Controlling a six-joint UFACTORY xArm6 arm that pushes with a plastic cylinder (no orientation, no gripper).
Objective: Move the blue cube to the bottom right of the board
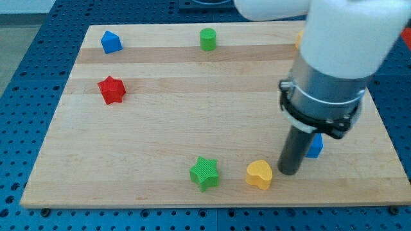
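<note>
The blue cube (315, 146) sits low on the view's right of the wooden board (160, 128), mostly hidden behind my rod. My tip (288, 172) rests on the board just left of and below the cube, close to or touching it. A yellow heart block (259, 174) lies just left of the tip.
A green star (205, 172) lies left of the yellow heart. A red star (112, 89) is at the left, a second blue block (110, 42) at the top left, a green cylinder (207, 39) at the top middle. A yellow block's edge (299, 38) shows behind the arm.
</note>
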